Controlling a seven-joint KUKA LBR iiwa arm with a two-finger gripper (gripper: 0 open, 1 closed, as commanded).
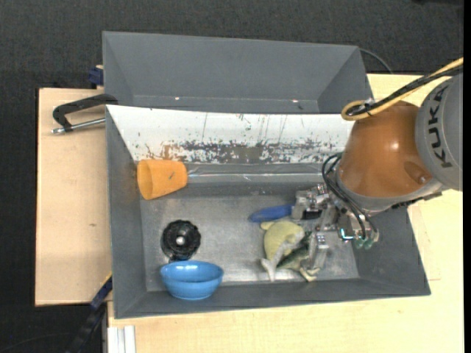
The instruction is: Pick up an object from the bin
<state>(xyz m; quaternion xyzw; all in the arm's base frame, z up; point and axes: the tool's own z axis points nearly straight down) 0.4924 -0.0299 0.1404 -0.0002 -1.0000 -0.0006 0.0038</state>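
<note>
- My hand (318, 250) hangs low in the right part of the bin (125, 219), close to the near wall at the bottom of the view. My arm comes in from the right.
- I cannot tell whether my hand is apart or together, as the metal parts blur into what lies beneath.
- My orange wrist cover (383, 153) sits above the hand, over the bin's right wall.
- I count five loose things on the bin floor, one of each kind.
- One pale yellow-green lump (283, 240): it is soft-looking and rounded, with darker green and whitish bits along its lower edge. It lies on the floor right of the middle, toward the near wall. It is the thing nearest my hand, which is at its right side and either touches it or is just beside it. I cannot say that I hold it.
- One blue stick (271, 214): it is short and narrow and lies flat just above the lump, with its right end near the upper part of my hand.
- One orange cup (160, 178): it lies on its side by the far left corner, against the back wall and well apart from my hand.
- One black round knob (181, 238): it sits on the left part of the floor, below the cup.
- One blue bowl (191, 279): it stands upright at the near wall on the left, just below the knob.
- The cup, knob and bowl all lie to the left, and bare floor separates them from the lump and stick.
</note>
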